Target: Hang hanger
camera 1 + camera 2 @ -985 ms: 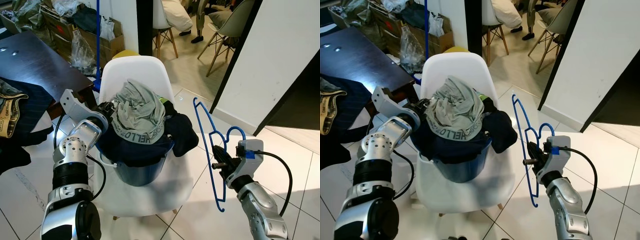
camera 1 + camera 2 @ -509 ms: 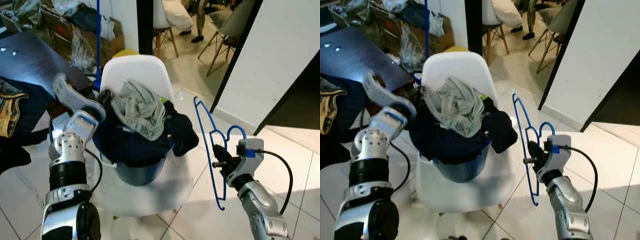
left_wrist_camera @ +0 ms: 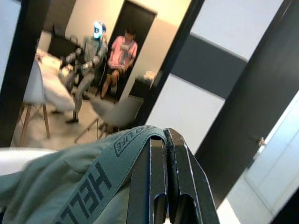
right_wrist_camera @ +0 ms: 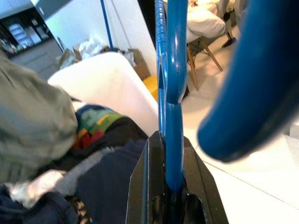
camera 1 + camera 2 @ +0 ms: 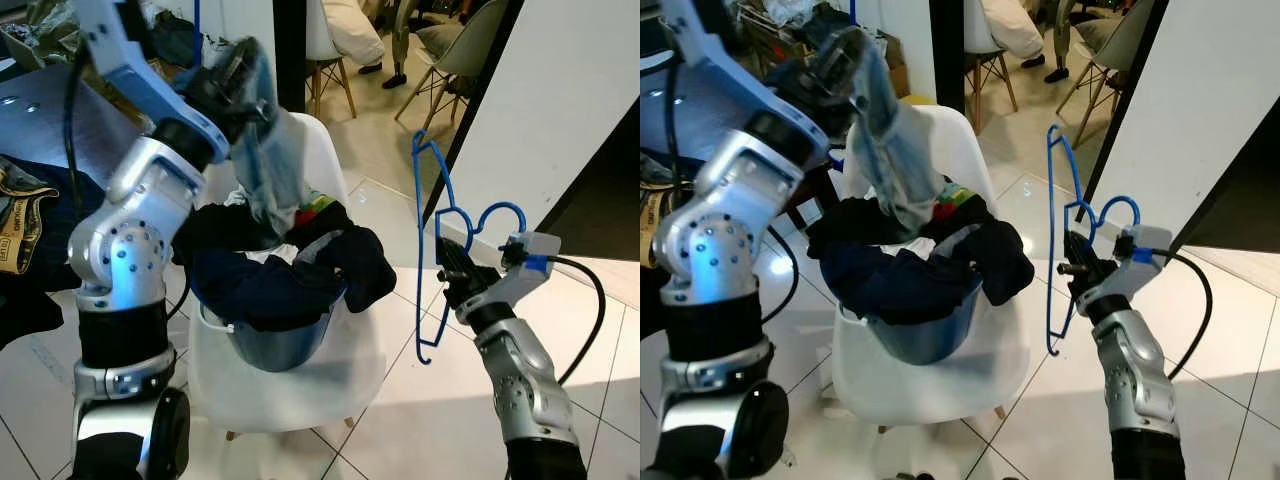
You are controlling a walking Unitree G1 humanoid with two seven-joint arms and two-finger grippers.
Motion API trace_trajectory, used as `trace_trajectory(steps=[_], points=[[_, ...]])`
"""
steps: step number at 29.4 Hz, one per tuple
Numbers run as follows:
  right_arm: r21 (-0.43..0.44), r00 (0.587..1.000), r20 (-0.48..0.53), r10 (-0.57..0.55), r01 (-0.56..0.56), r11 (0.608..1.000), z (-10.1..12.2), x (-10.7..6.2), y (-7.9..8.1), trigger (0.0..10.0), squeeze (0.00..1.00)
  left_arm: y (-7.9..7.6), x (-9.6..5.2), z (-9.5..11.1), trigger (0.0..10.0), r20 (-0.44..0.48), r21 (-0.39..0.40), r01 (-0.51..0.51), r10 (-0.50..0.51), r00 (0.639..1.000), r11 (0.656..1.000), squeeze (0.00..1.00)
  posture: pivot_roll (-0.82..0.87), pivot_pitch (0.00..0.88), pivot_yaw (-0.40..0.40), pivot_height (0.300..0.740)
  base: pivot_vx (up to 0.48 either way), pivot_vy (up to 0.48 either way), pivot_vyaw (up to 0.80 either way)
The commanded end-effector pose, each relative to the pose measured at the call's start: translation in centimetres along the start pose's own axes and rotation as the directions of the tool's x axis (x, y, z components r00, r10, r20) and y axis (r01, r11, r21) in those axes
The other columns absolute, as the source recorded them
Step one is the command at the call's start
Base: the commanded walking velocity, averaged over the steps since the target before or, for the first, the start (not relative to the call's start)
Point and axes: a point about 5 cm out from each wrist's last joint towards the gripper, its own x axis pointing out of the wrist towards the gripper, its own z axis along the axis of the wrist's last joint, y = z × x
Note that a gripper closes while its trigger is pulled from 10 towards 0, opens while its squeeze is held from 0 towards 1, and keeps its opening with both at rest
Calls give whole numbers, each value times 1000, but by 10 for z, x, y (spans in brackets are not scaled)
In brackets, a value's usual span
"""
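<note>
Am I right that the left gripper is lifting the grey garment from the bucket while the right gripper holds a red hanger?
Not quite: the hanger is blue, as the left eye view shows. The right gripper holds it while the left gripper lifts the grey garment from the bucket.

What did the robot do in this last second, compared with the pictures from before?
The left gripper, shut on the grey garment, has lifted it up out of the blue basket, so it now hangs above the pile. The right gripper raised the blue hanger a little, still clamped on it. The white chair and the dark clothes stayed put.
</note>
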Motion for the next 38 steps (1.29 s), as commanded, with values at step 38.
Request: trace_trajectory(steps=[38], points=[[13, 995, -88, -53, 55, 998, -13, 9, -9, 10000, 0, -29, -22, -62, 10000, -193, -45, 11, -19, 981, 999, 0, 10, 65, -3, 740, -226, 0, -344]])
